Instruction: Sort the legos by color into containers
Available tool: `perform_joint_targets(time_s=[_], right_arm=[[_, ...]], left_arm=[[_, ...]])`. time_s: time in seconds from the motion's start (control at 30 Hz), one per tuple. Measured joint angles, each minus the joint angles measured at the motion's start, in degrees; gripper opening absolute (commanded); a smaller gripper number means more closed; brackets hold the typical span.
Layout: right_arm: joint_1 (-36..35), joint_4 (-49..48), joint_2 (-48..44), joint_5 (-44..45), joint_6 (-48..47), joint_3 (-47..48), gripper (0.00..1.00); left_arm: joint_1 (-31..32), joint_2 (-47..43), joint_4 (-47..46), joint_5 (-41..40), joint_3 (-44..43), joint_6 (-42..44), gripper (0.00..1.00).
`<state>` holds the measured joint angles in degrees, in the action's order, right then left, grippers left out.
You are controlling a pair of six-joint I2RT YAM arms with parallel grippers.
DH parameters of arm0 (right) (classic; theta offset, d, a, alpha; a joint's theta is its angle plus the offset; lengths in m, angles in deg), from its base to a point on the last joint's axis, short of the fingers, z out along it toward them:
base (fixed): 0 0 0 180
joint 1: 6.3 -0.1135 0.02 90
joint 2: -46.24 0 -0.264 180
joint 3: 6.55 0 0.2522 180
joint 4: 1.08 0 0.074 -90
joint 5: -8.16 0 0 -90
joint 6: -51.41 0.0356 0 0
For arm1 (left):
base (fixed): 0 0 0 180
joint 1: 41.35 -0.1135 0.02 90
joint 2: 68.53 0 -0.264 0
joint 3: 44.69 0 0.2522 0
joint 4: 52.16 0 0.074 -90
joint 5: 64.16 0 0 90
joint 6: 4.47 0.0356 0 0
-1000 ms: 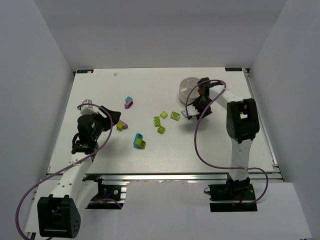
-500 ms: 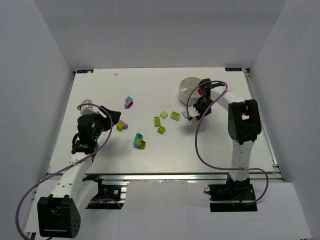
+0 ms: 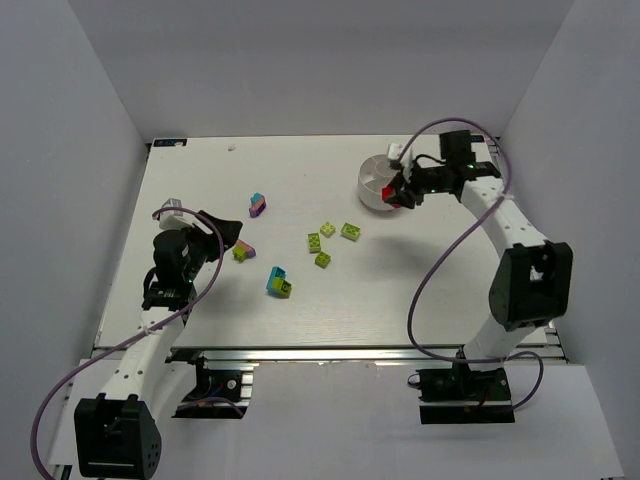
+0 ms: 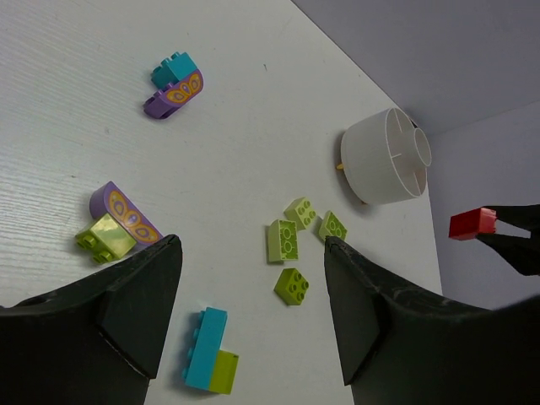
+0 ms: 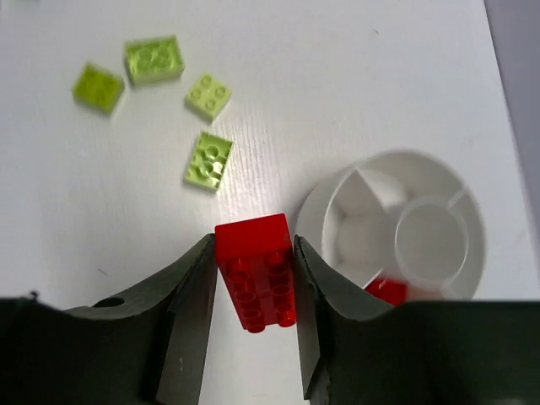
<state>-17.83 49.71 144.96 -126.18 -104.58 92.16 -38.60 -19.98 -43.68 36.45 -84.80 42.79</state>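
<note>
Light: bright, even, diffuse. Shadows: faint, soft, on my white wood-grain bench (image 3: 300, 180). Focus: fairly crisp in my top and left wrist views, blurred in my right wrist view.

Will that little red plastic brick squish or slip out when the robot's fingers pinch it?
Probably no squishing: the red plastic brick shows straight edges with the right gripper clamped on both sides, so it seems stiff. It looks light, hanging from that pinch alone. Its sides look smooth, so it might slip if the grip loosens.
</note>
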Motion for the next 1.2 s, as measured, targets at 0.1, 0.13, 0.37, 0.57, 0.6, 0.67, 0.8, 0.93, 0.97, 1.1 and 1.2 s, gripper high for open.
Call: perform_joint_targets(time_s=[0.1,0.13,0.37,0.57,0.6,0.67,0.8,0.93,0.97,1.1,1.2], right_arm=[[4.2,-14.2,-4.8,-1.6,21.3,-5.9,0.0],[5.7,-19.1,-5.4,-1.2,28.8,-7.3,0.0],[11.0,-39.2,-1.3,7.9,64.6,-6.6,0.0],[10.8,-44.5,9.8,13.2,85.0,1.4,0.0],[10.8,-44.9,11.5,13.8,87.2,2.4,0.0],[10.8,-45.2,13.7,14.6,90.2,3.3,0.0],[11.0,-45.8,16.6,14.8,93.0,3.9,0.0],[11.9,-46.3,17.2,14.1,93.9,3.9,0.0],[12.1,-46.6,17.2,13.9,93.9,3.9,0.0],[12.8,-48.6,17.2,12.9,94.1,3.8,0.02],[13.3,-50.0,17.2,11.4,94.1,3.3,0.06]], left_arm=[[0.0,0.2,-0.3,0.5,0.0,-0.4,0.78],[0.0,0.2,-0.4,0.6,0.0,-0.5,0.78],[0.0,0.1,-0.8,0.8,0.0,-1.3,0.77],[0.0,0.0,-0.7,0.8,0.0,-1.3,0.77],[0.0,0.0,-0.6,0.7,0.0,-1.3,0.77],[0.0,-0.5,-0.2,0.7,0.0,-1.3,0.77],[0.0,-1.5,0.6,0.5,0.0,-1.2,0.77],[0.0,-1.6,0.7,0.4,0.0,-1.2,0.77],[0.0,-1.5,0.7,0.4,0.0,-1.2,0.77],[0.0,-0.9,0.7,0.4,0.0,-1.2,0.77],[0.0,-0.7,0.7,0.4,0.0,-1.3,0.77]])
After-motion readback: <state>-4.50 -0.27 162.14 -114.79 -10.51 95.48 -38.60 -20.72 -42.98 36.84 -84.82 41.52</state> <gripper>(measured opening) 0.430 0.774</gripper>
